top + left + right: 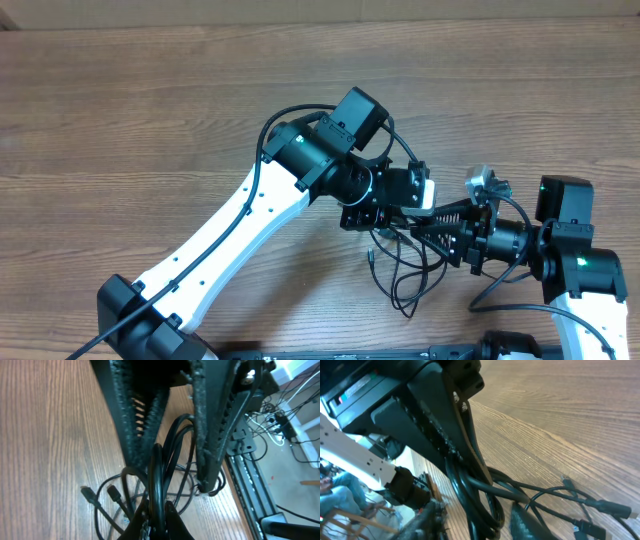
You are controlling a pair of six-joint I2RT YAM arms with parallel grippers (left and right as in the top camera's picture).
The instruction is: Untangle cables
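Right of centre on the wooden table [150,100], toward the near edge, both arms meet over the cables [405,275].

Left arm: white links rise from the near left corner and run diagonally toward the middle. The elbow is bent and the black wrist is turned down and to the right. At its end the left gripper [378,215] points down at the wood. Seen from the right wrist camera, the left gripper [470,467] has its jaws pressed together on a bunch of the thin black cords. Several strands are pinched there and run from the pinch down toward the tabletop.

Right arm: it comes in from the near right corner, with the forearm low, roughly level and aimed left. The right gripper [420,228] reaches in just beside the left one, almost tip to tip. Its jaws stand partly apart. From the left wrist camera, its ribbed fingers [135,425] sit on either side of upright cable loops, which pass through the gap. I cannot tell whether either pad presses on a cord, and no firm hold shows.

Cables: loose black loops spread from under the two grippers toward the near edge, crossing one another. Two small plug ends [87,494] hang in the air above the wood just beside the loops, clear of both grippers. In the right wrist view, two more cord ends [605,506] trail off to the right.
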